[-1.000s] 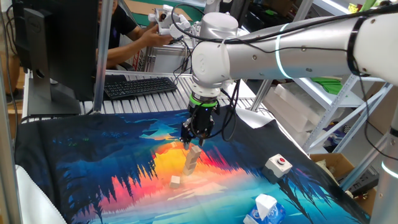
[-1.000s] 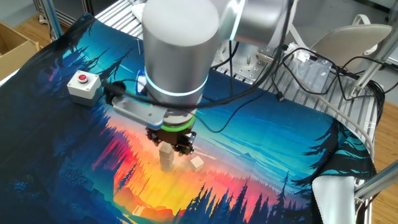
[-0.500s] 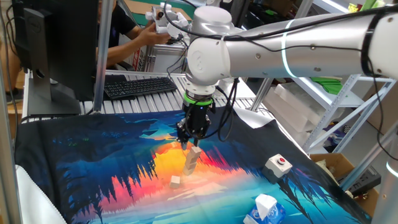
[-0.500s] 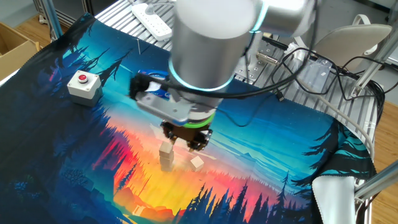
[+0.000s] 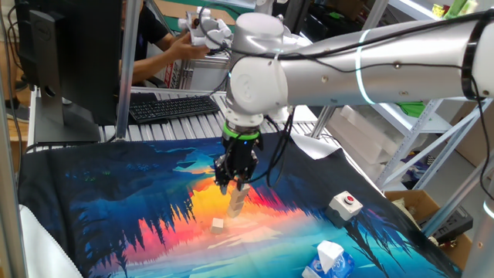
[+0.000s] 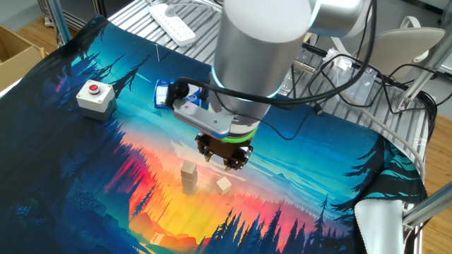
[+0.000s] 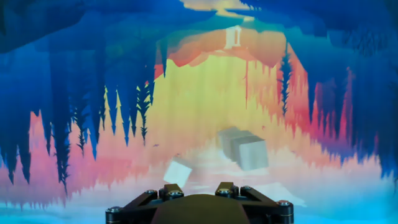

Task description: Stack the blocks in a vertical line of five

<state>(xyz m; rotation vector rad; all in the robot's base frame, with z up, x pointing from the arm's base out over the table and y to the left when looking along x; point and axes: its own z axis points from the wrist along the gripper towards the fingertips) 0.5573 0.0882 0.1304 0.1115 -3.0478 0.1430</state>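
Observation:
A short stack of pale wooden blocks (image 5: 236, 200) stands upright in the middle of the colourful cloth. It also shows in the other fixed view (image 6: 188, 176) and in the hand view (image 7: 245, 149). I cannot tell how many blocks it holds. One loose block (image 5: 218, 225) lies on the cloth beside the stack, and it shows too in the other fixed view (image 6: 224, 185) and the hand view (image 7: 177, 172). My gripper (image 5: 234, 181) hovers just above and beside the stack top, open and empty (image 6: 224, 159). In the hand view its two fingers show too, apart.
A white box with a red button (image 5: 345, 205) sits at the cloth's edge (image 6: 94, 97). A white-and-blue tissue pack (image 5: 328, 259) lies near the front corner. A keyboard (image 5: 171, 106), a monitor and a person are behind the cloth. A power strip (image 6: 171, 22) lies on the metal rack.
My gripper has moved off the top of the stack, sideways to the right in the other fixed view. The stack and the loose block have stayed put.

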